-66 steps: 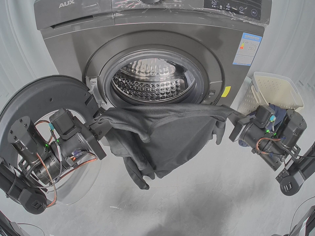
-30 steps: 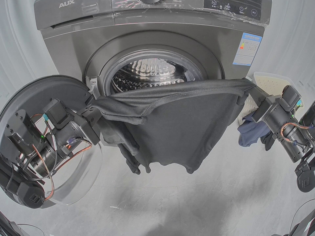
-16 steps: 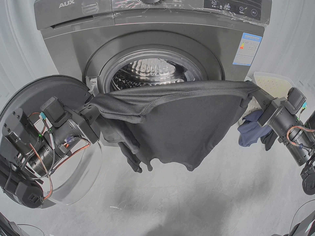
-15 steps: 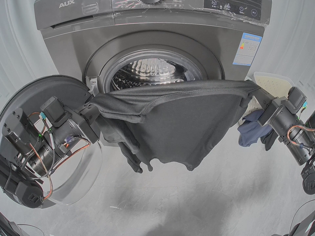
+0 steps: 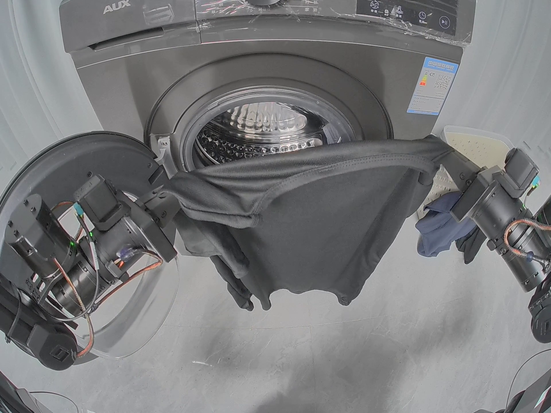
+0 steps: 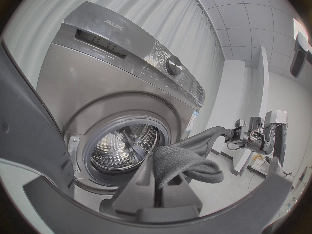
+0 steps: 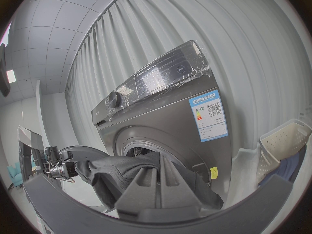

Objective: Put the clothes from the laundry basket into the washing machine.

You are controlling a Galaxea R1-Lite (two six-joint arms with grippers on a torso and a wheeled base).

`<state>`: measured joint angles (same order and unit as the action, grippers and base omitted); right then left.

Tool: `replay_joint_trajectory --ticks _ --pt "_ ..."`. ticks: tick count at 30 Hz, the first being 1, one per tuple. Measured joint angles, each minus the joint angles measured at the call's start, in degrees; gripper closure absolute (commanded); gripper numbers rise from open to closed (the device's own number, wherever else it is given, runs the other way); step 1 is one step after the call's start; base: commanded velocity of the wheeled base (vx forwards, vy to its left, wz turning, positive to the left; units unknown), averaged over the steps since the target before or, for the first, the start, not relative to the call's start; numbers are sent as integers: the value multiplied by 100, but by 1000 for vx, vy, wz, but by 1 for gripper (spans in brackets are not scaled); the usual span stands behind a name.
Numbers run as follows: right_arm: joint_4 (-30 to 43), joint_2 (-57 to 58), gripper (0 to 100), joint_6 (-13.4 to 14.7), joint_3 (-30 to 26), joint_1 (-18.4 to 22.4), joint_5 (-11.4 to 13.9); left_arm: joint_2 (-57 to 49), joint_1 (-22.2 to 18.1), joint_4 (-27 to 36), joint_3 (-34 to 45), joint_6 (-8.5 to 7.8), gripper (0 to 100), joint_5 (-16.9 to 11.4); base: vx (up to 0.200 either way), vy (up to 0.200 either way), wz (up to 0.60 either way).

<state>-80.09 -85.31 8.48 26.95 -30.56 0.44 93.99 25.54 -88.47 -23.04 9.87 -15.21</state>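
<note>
- The washer (image 5: 132, 87) stands straight ahead, grey, with its round opening uncovered and the steel drum (image 5: 258, 124) showing inside.
- The door (image 5: 63, 162) is swung fully open to the washer's left, behind the left arm.
- The shirt (image 5: 327, 219), dark grey, is stretched sideways between the two grippers in front of the opening. Its top edge crosses the lower part of the opening and sits higher at the right end than at the left. The body hangs loose below, with a bunched fold drooping near the left end. It is outside the drum.
- The basket (image 5: 488, 144), cream and perforated, stands on the floor at the washer's right side, just behind the right gripper.
- Blue clothes (image 5: 436, 230) spill over the basket's near side and hang down its front.
- The left gripper (image 5: 165, 196) is low and left of the opening, in front of the door. Its jaws are pressed together on the shirt's left end.
- The right gripper (image 5: 446, 160) is level with the opening's right edge, beside the basket. Its jaws pinch the shirt's right end.
</note>
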Motion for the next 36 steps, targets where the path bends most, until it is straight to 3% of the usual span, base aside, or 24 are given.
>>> replay_joint_trajectory --ticks 5,6,14,19,26,32,36 --pt "41 -29 100 21 -227 -268 0 50 307 6 69 -112 100 22 0 0 0" --pt "45 -46 0 27 -279 -339 -4 77 358 9 69 -139 100 27 0 0 0" --pt "61 -518 0 35 -500 -785 -12 396 703 9 -450 -165 100 16 0 0 0" --pt "69 -962 0 0 -962 -1075 -20 540 911 0 -811 -148 100 52 0 0 0" --pt "-21 -1585 0 -17 -1480 -1221 -6 660 1048 1 -1358 -137 100 93 0 0 0" --pt "-78 -2031 0 -17 -1565 -1293 -15 706 1117 -2 -1548 -134 100 93 0 0 0" --pt "-544 -2313 0 -20 -1488 -1281 -15 702 1123 -5 -1568 -134 100 88 0 0 0"
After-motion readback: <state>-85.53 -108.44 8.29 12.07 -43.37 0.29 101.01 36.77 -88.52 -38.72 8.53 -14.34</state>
